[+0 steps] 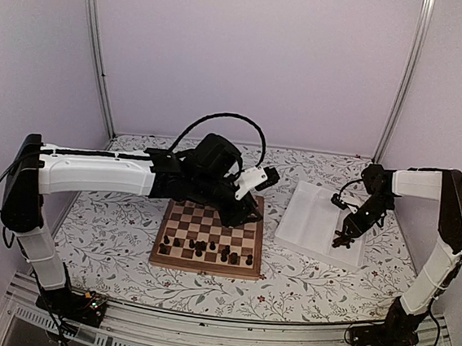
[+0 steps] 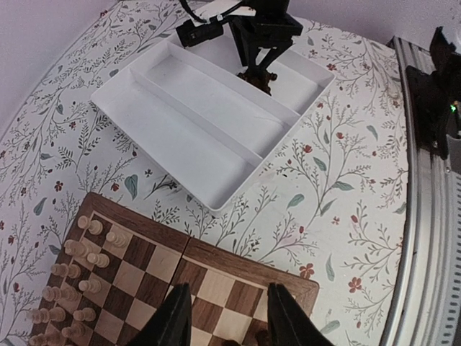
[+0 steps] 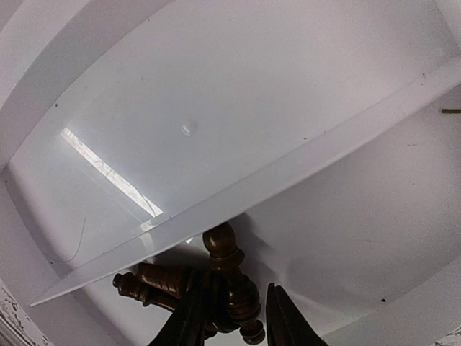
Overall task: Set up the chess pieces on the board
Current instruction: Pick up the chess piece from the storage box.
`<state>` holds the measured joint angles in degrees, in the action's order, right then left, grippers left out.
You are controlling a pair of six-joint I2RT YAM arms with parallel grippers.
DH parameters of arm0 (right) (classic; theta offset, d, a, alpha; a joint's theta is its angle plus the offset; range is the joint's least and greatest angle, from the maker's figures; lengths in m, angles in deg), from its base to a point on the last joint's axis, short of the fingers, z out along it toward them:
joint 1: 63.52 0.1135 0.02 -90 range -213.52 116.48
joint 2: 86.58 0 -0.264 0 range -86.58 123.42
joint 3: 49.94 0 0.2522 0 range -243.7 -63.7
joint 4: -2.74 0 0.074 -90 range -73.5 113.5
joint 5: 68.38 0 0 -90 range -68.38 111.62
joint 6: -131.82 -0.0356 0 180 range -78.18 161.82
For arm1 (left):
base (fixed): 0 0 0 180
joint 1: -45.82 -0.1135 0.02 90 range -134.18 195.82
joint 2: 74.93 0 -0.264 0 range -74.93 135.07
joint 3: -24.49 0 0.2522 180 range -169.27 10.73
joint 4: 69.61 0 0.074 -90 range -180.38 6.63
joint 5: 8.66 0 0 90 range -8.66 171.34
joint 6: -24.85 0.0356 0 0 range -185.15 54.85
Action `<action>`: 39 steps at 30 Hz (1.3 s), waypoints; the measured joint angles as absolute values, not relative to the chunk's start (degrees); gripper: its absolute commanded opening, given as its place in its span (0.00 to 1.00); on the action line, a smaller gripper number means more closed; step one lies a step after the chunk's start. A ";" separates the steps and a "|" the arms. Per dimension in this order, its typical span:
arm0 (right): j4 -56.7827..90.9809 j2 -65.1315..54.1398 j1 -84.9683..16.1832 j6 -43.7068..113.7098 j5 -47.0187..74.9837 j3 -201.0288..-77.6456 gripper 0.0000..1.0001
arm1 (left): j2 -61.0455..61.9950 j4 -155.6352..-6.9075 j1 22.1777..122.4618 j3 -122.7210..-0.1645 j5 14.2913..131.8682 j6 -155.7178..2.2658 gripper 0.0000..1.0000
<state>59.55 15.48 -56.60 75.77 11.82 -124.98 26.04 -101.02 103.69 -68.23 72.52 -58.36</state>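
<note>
**Obs. from the floor, R side.**

Right gripper (image 3: 238,303) is down in the white tray (image 2: 194,122), in the compartment on the side away from the board (image 1: 210,220). Its jaws straddle one dark chess piece (image 3: 227,270), which is lying on its side with its head toward the divider ridge (image 3: 288,173). It is not clamped as far as I can see. One finger overlaps the piece, and a sliver of white shows betw. the piece and the other finger. A second dark piece (image 3: 155,281) lies on its side just beside the first. I cannot tell if the two touch.

Left gripper (image 2: 227,288) hangs over the far R part of the board. Its fingers are apart, squares show betw. them, and nothing is held. Cream pieces (image 2: 79,277) stand in rows at the far end. The other dark pieces (image 1: 207,248) stand on the near rows w/ gaps.

**Step in hand (my judgement):** pick from the tray.

**Recs:**
- Centre the jaws before closing. An off-centre squeeze will prob. tip or twist a turned piece.
- Grip the waist, not the rounded head, since the profile looks slippery.
- Keep the finger clear of the second piece, or both may come up or get flicked away.
- Lift straight up until clear of the divider, then traverse.
- The left arm overhangs the board, so route to a near-row gap w/o crossing it.
- Set the piece down vertical and open the jaws only once its base is flat on the square.
</note>
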 measured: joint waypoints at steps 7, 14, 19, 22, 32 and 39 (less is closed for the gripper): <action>59.05 14.96 -56.36 72.84 13.94 -124.87 0.24 | 26.04 -101.02 103.69 -68.30 72.17 -58.38 0.39; 52.88 16.23 -55.97 69.69 24.80 -122.82 0.30 | 26.39 -101.16 103.69 -68.58 71.63 -58.45 0.39; 52.88 16.27 -55.73 69.59 24.41 -122.84 0.11 | 26.78 -101.29 103.69 -68.73 71.54 -58.56 0.39; 53.32 16.10 -55.84 69.80 23.36 -123.06 0.05 | 26.78 -101.26 103.69 -68.76 71.54 -58.56 0.39; 59.35 9.06 -56.21 72.91 17.77 -120.63 0.00 | 27.26 -98.93 103.66 -69.00 70.18 -62.08 0.40; 60.03 -0.10 -56.21 75.44 12.10 -120.06 0.00 | 32.24 -90.21 103.51 -72.52 64.85 -71.41 0.41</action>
